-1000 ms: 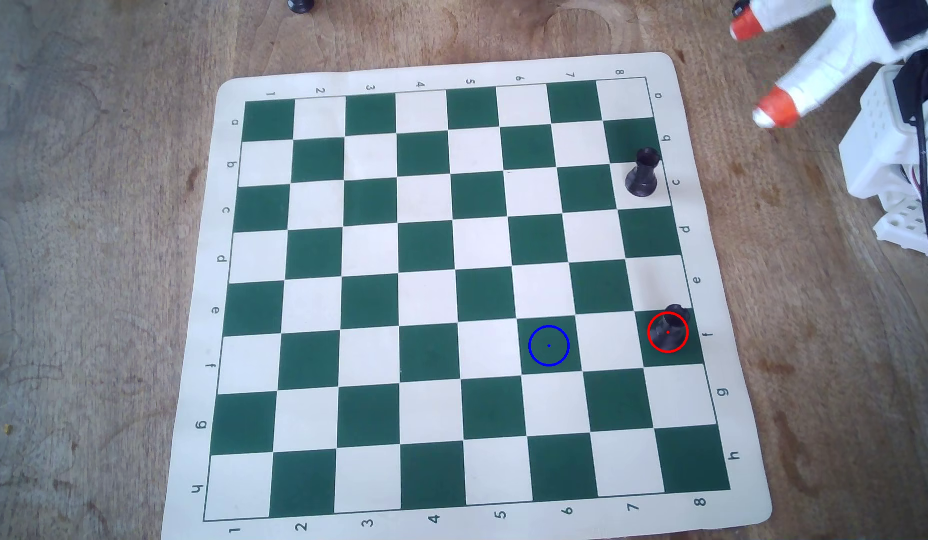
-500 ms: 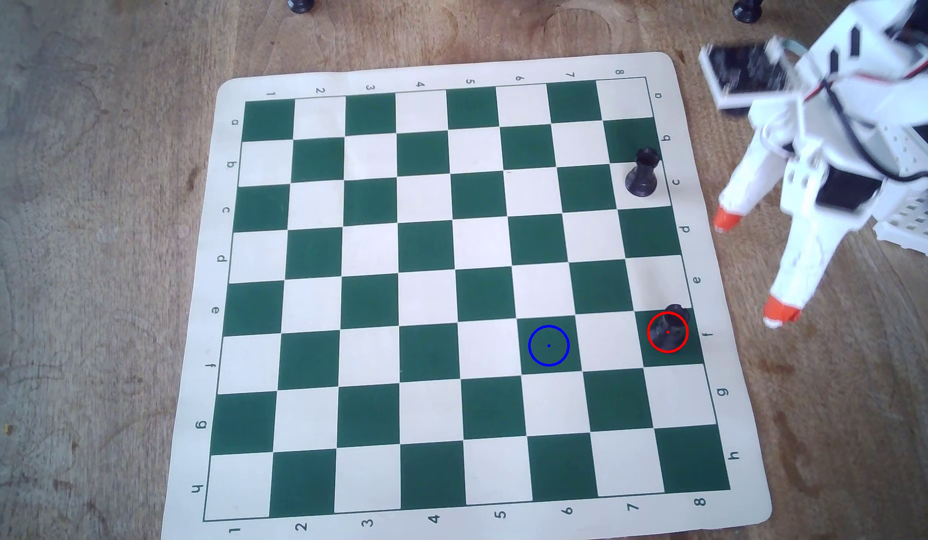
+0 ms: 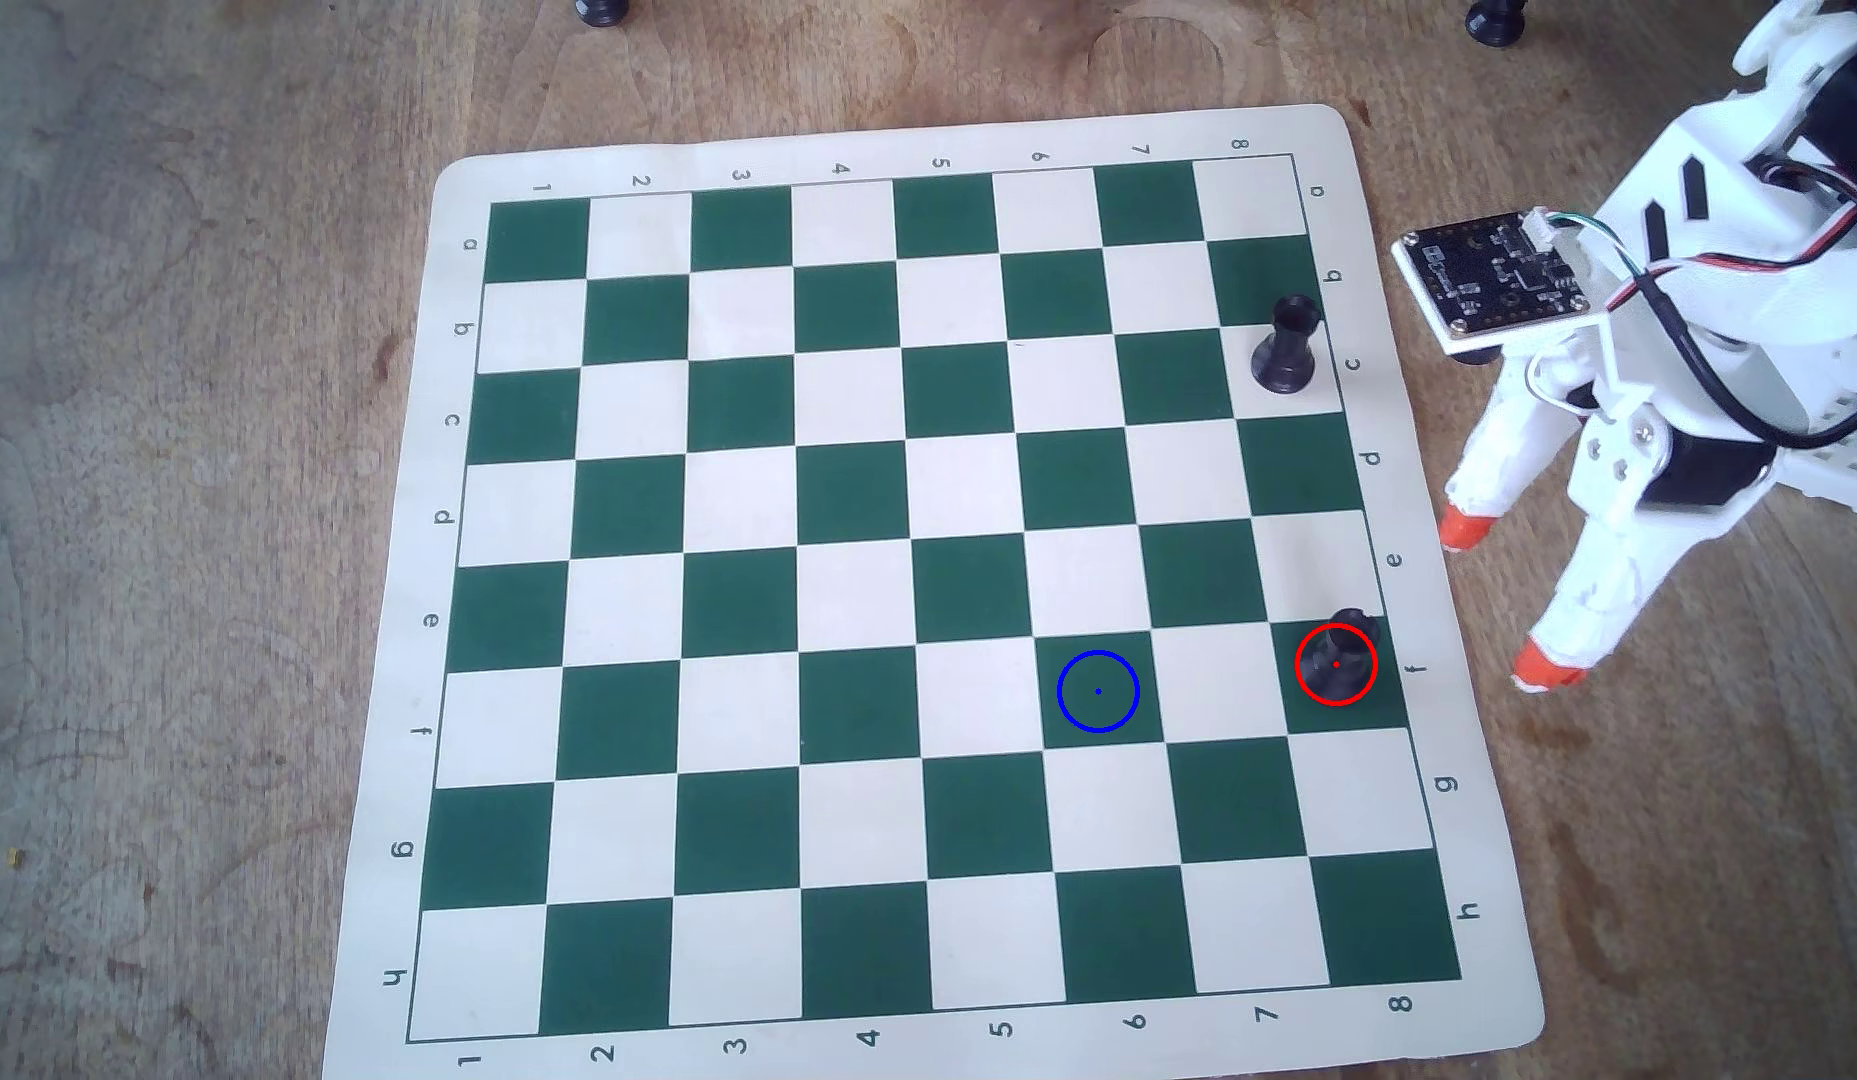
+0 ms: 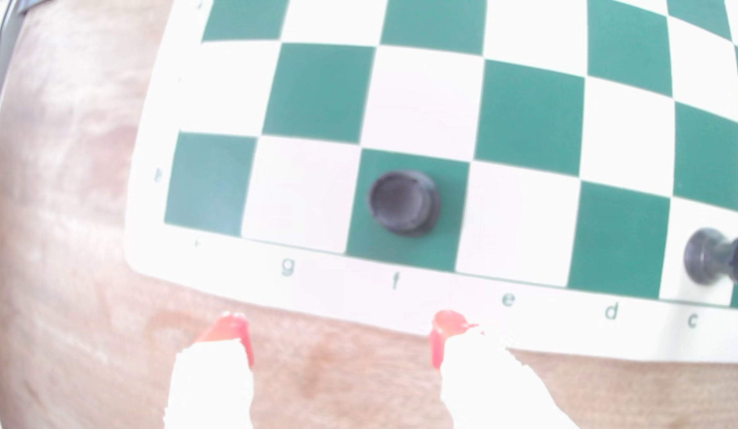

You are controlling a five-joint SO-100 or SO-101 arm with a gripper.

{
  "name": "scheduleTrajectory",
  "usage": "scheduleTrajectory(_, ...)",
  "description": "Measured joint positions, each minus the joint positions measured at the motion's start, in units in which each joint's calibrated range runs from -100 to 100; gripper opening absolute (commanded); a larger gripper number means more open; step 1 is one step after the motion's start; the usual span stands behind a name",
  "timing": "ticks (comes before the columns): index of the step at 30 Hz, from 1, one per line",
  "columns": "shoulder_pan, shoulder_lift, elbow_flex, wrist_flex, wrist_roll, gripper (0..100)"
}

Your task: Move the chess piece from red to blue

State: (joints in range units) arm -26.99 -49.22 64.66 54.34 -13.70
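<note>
The chess piece (image 3: 1337, 656) stands upright on a green square at the right edge of the overhead view, its base inside red (image 3: 1335, 665), with blue (image 3: 1098, 691) bare two squares to the left. Just off the chessboard (image 3: 758, 156) to the right, the gripper (image 3: 1506, 602) hangs with orange-tipped jaws spread wide, holding nothing. A second rook (image 3: 1285, 345) stands upper right.

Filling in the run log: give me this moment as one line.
phase: approach | gripper: open, off board beside row f | chess piece: upright on red | blue: empty
</note>
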Motion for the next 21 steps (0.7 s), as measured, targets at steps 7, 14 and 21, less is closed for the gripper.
scheduleTrajectory(7, 0.1, 5.4, 3.5, -10.8, -0.2, 24)
scheduleTrajectory(14, 2.8, 7.5, 6.1, -16.6, 0.3, 21)
scheduleTrajectory(21, 3.2, 7.5, 8.8, -20.3, 0.6, 20)
